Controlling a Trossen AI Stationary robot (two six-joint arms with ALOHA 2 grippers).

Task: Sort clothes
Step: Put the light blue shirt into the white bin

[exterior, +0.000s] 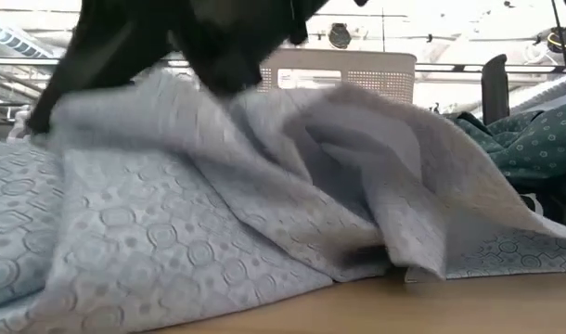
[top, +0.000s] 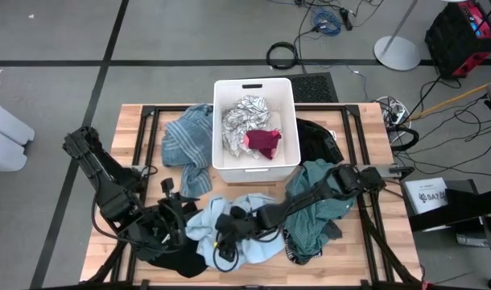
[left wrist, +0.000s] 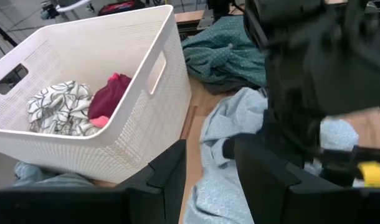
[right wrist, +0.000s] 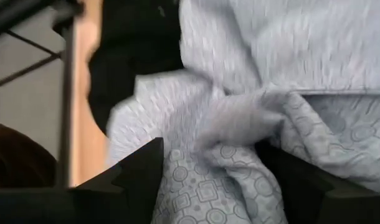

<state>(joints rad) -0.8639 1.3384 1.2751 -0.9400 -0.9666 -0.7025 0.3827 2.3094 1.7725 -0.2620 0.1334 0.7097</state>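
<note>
A light blue patterned garment (top: 262,246) lies crumpled at the table's near middle. My right gripper (right wrist: 218,186) reaches down onto it from the right, open, with a bunched fold (right wrist: 240,124) between its fingers. My left gripper (left wrist: 209,180) hovers open at the garment's left, above a black garment (top: 177,262), with nothing between its fingers. A teal garment (top: 314,205) lies under my right arm. Left of the white bin (top: 217,121) lies a blue striped one (top: 189,145), and another black piece (top: 316,141) lies to its right. In the bin are a white-grey patterned cloth (top: 245,117) and a magenta one (top: 264,143). My right gripper comes slanting down from the table's right, its open fingers (right wrist: 140,180) standing on either side of a bunched fold of the light blue garment (right wrist: 227,162), which lies on the table. I cannot tell whether the fingers touch the cloth.
The bin stands at the table's far middle, close behind both grippers. The two arms stand close together over the near middle. Bare wood shows at the near left (top: 105,254) and near right (top: 366,258) corners. Black frame bars (top: 145,137) run along the table's sides.
</note>
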